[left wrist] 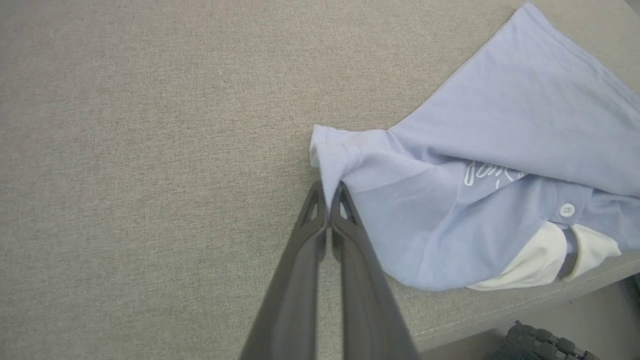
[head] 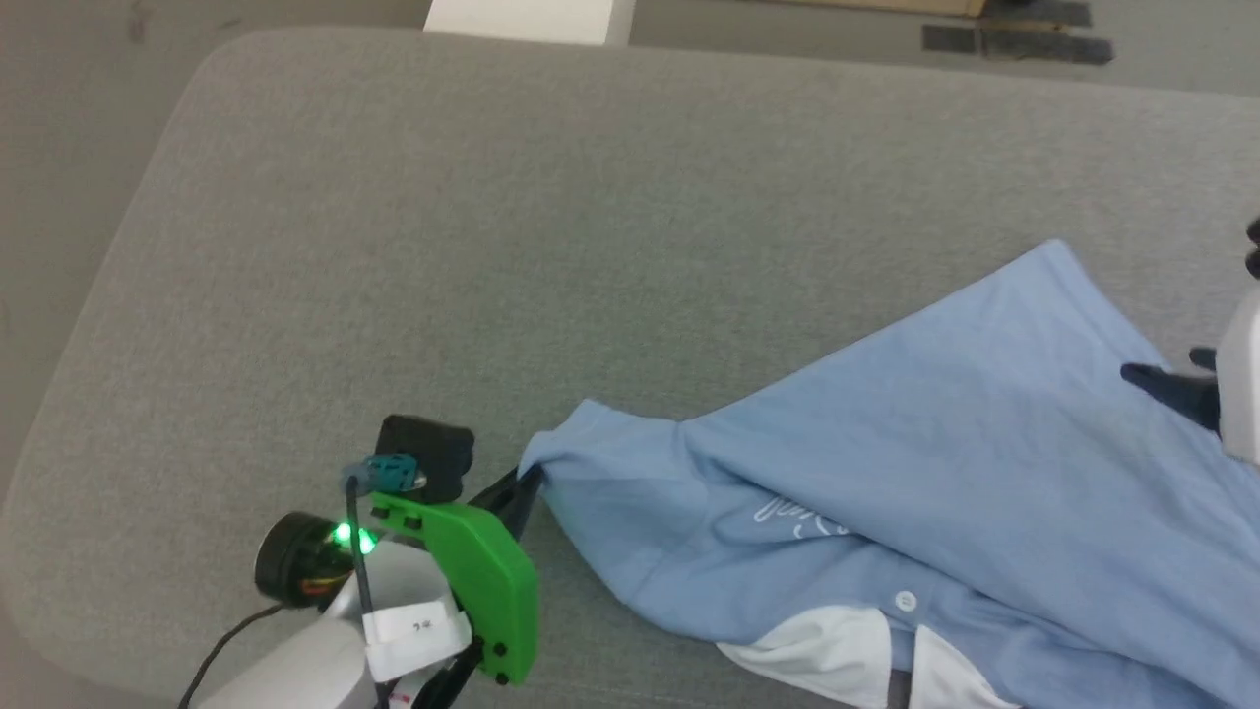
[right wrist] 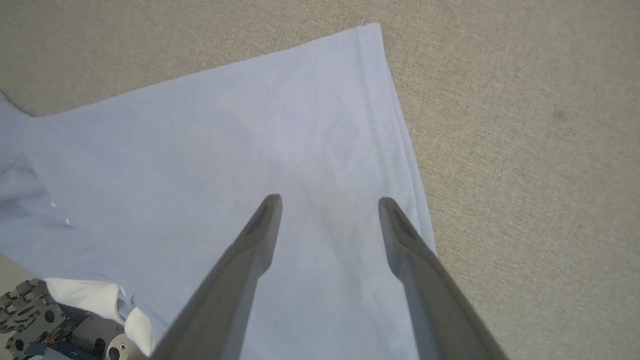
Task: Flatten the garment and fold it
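Grey cloth covers the table (head: 492, 246). The left gripper (left wrist: 328, 197) is pinched tight on a bit of sleeve of the garment (left wrist: 500, 100). The right gripper (right wrist: 330, 205) has its jaws wide over the shirt and holds nothing. The shirt lies bunched by the table's near right edge, with its white collar (left wrist: 540, 260) right at that edge. One small pinch could slip, or a pull could drag the shirt off. A white box (head: 527, 20) sits past the far edge, out of the way.
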You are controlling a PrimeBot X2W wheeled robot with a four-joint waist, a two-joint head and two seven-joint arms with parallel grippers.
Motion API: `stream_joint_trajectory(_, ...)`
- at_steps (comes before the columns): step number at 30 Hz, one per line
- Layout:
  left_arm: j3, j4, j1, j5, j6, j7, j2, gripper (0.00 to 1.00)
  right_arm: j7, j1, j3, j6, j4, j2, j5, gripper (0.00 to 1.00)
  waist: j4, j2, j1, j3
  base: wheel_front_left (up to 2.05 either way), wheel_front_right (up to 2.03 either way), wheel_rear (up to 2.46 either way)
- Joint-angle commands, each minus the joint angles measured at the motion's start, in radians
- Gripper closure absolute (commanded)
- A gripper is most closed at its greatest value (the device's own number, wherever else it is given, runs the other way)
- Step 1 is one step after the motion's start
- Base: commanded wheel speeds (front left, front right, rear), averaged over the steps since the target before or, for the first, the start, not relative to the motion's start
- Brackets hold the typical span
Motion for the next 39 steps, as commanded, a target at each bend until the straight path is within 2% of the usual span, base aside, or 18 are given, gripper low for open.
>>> stream_joint_trajectory(1,-0.001,-0.008,-0.027,0.017,-0.005,-0.002,-0.008,1.0,0.021,-0.042,0.006,-0.002,0.016,0.008,-0.022,0.0,0.067,-0.0001,0.0001,0.072,0.0,0.0,0.0)
stream_joint_trajectory(7,-0.021,-0.032,-0.071,0.05,-0.014,-0.003,-0.031,1.0,0.095,-0.181,0.041,-0.002,0.1,0.0,-0.096,0.0,0.126,-0.0001,0.0001,0.153,0.0,0.0,0.0)
stream_joint_trajectory(15,-0.038,-0.034,-0.094,0.066,-0.02,-0.012,-0.061,1.0,0.129,-0.296,0.071,-0.002,0.199,-0.037,-0.132,0.0,0.181,-0.0001,0.0001,0.222,0.0,0.0,0.0)
stream_joint_trajectory(20,-0.042,-0.029,-0.102,0.072,-0.019,-0.023,-0.078,1.0,0.146,-0.284,0.142,-0.002,0.217,-0.08,-0.14,0.0,0.209,-0.0001,0.0001,0.252,0.0,0.0,0.0)
stream_joint_trajectory(27,-0.046,-0.026,-0.099,0.073,-0.015,-0.031,-0.086,1.0,0.138,-0.228,0.202,-0.002,0.229,-0.104,-0.115,0.0,0.225,-0.0001,0.0001,0.267,0.0,0.0,0.0)
stream_joint_trajectory(29,-0.046,-0.022,-0.098,0.072,-0.016,-0.033,-0.085,1.0,0.137,-0.217,0.223,-0.002,0.223,-0.116,-0.108,1.0,0.227,-0.0001,0.0001,0.268,0.0,0.0,0.0)
stream_joint_trajectory(34,-0.044,-0.009,-0.096,0.068,-0.018,-0.035,-0.082,1.0,0.098,-0.22,0.235,-0.002,0.218,-0.131,-0.083,1.0,0.221,-0.0001,0.0001,0.254,0.0,0.0,0.0)
stream_joint_trajectory(39,-0.036,0.0,-0.1,0.06,-0.019,-0.034,-0.076,1.0,0.031,-0.249,0.218,-0.002,0.228,-0.119,-0.044,1.0,0.195,-0.0001,0.0001,0.211,0.0,0.0,0.0)
